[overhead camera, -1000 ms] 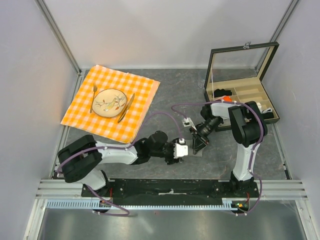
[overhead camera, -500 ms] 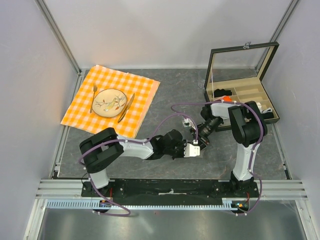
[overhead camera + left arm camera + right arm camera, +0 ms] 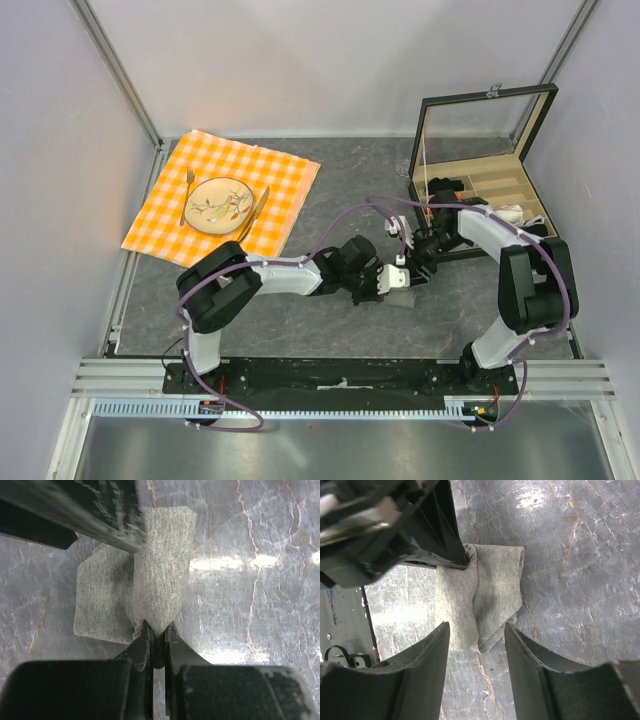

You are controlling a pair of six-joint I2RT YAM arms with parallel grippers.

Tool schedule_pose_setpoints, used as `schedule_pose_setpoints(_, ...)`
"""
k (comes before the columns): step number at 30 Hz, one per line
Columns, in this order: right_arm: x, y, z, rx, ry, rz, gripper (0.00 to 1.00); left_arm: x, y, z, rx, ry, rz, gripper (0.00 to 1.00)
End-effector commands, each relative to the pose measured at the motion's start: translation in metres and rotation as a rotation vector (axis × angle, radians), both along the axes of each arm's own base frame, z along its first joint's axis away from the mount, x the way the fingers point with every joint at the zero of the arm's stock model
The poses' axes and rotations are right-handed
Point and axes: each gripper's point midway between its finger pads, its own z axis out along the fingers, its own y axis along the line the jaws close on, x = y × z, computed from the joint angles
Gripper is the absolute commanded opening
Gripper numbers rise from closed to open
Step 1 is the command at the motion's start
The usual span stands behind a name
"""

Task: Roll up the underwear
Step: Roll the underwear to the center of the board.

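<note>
While the left end effector (image 3: 157,630) pinches shut on a raised fold of the underwear (image 3: 162,565), the right end effector (image 3: 476,627) stands open, its jaws astride the cloth's other end. The underwear lies bunched small on the grey tabletop (image 3: 330,190), just right of centre in the top view.

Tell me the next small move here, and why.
Probably lift the left gripper slightly and roll the pinched edge forward. Its jaws are shut on the near edge of the underwear, and the right gripper stands open astride the far end, not gripping it.
</note>
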Motion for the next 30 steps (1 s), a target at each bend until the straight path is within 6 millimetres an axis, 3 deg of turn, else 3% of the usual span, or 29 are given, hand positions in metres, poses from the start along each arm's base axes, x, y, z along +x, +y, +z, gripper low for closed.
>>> schedule_pose_setpoints(1, 0.004, -0.003, -0.002, -0.018, -0.064, -0.025, 0.57, -0.022, 0.026, -0.041, 0.171, 0.294, 0.048, 0.02)
schedule_pose_setpoints(12, 0.005, -0.003, -0.021, -0.068, 0.081, -0.090, 0.70, -0.011, 0.031, -0.048, 0.211, 0.472, 0.144, 0.02)
schedule_pose_setpoints(16, 0.031, -0.010, -0.003, -0.059, 0.058, -0.194, 0.67, -0.010, 0.033, -0.051, 0.217, 0.479, 0.160, 0.02)
schedule_pose_setpoints(21, 0.054, -0.048, 0.028, 0.006, -0.025, -0.353, 0.67, -0.011, 0.034, -0.054, 0.226, 0.508, 0.183, 0.02)
schedule_pose_setpoints(25, 0.035, -0.057, 0.030, 0.018, -0.066, -0.306, 0.66, -0.012, 0.035, -0.057, 0.238, 0.552, 0.198, 0.02)
schedule_pose_setpoints(30, -0.002, -0.043, 0.044, 0.122, -0.148, -0.156, 0.62, -0.011, 0.035, -0.058, 0.245, 0.617, 0.216, 0.02)
